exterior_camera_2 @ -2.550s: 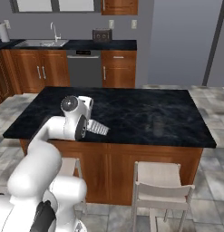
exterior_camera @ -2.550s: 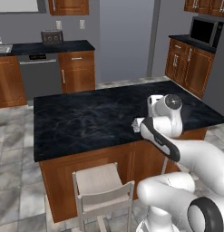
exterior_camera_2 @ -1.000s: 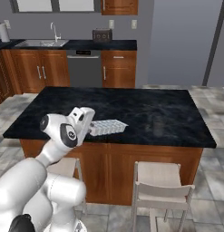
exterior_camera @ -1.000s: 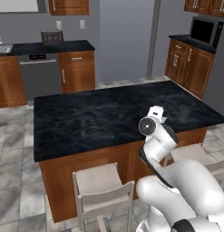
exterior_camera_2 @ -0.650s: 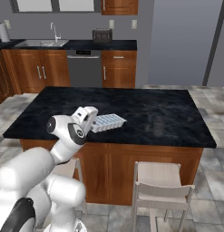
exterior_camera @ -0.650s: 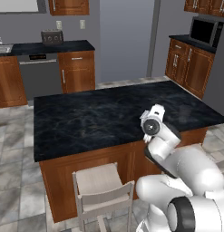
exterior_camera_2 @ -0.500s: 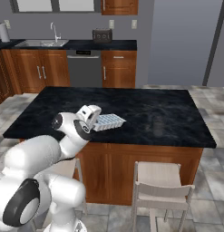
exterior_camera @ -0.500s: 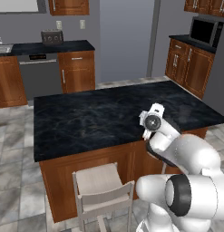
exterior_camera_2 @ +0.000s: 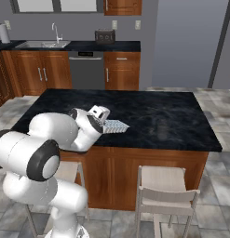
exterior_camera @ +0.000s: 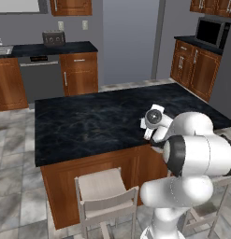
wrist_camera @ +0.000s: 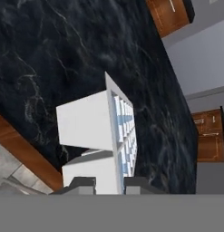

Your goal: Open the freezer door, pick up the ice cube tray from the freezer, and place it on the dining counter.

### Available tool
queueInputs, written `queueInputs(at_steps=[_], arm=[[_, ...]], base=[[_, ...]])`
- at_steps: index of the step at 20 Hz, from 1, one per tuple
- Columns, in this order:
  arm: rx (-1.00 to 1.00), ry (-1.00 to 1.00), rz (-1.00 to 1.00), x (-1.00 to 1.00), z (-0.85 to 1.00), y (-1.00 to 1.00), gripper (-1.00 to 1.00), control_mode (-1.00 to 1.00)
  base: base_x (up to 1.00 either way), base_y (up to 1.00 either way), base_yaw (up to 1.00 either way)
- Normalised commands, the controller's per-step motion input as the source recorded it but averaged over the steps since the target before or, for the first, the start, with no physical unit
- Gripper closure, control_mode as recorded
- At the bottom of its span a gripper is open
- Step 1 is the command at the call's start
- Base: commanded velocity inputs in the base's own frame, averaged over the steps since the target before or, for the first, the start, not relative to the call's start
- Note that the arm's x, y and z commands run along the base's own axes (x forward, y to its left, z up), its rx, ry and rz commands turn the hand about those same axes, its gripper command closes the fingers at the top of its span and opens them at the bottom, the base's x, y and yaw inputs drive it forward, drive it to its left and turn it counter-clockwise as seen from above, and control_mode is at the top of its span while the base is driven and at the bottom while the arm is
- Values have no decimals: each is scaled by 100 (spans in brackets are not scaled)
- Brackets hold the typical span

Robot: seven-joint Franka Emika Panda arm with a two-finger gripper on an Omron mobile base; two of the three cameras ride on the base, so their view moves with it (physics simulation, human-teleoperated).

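Gripper (wrist_camera: 109, 182) clamped narrow on the tray (wrist_camera: 114, 136), fingers (wrist_camera: 80, 183) pressed to either side of its near end in the hand view. Tray held over the island (exterior_camera_2: 172, 116), near the front edge, toward the left half of the top as seen from the right base camera. White grid with pale-blue cubes showing at the tray (exterior_camera_2: 114, 126) just past the wrist, roughly level. Whether the tray touches the black top or hangs just above it: cannot tell. From the left base camera, wrist and gripper (exterior_camera: 149, 127) over the island (exterior_camera: 89, 121) near the front right part, tray itself hidden behind the hand. Two pale stools tucked at the front of the island, stool (exterior_camera_2: 165, 190) to the right of the arm, another stool (exterior_camera: 105, 196) to the left. Beyond the island, wall counter with sink (exterior_camera_2: 42, 44) and toaster (exterior_camera_2: 104, 36); microwave (exterior_camera: 209, 31) on the right-hand side counter.
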Motion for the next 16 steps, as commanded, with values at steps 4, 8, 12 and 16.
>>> queueInputs(at_steps=[4,8,12,16], arm=[[0,6,0,30,-32,0,100,-100],[0,4,-3,18,-34,1,100,-100],[0,5,-9,34,-30,0,100,-100],[0,8,-9,56,-10,0,100,-100]], base=[[0,0,0],[0,0,0],[0,0,0],[0,0,0]])
